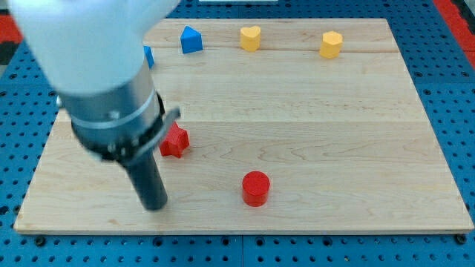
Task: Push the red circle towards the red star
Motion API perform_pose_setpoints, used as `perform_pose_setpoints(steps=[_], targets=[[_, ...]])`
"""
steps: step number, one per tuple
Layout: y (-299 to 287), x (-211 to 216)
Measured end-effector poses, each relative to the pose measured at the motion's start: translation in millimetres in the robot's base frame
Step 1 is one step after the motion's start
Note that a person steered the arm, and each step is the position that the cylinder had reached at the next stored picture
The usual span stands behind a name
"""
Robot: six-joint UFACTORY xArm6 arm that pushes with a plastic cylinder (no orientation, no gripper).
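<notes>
The red circle (255, 188) is a short red cylinder lying near the board's bottom edge, a little right of centre-left. The red star (176, 141) lies up and to the left of it, partly hidden by the arm's body. My tip (154, 205) is the lower end of the dark rod; it rests on the board at the view's lower left, below the red star and well to the left of the red circle, touching neither.
A blue block (191, 39) with a peaked top, a yellow heart (250, 37) and a yellow hexagon-like block (331, 44) line the board's top edge. Another blue block (148, 56) peeks from behind the arm. The wooden board (334, 148) lies on a blue perforated table.
</notes>
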State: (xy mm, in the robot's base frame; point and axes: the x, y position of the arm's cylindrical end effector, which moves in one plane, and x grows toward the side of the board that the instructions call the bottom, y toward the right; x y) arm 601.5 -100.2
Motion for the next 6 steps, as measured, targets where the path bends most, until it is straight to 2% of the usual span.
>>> perform_pose_setpoints(steps=[2,3,4,5,6], targets=[[117,-7],[118,-47],[118,-68],[158,-59],[166,-90]])
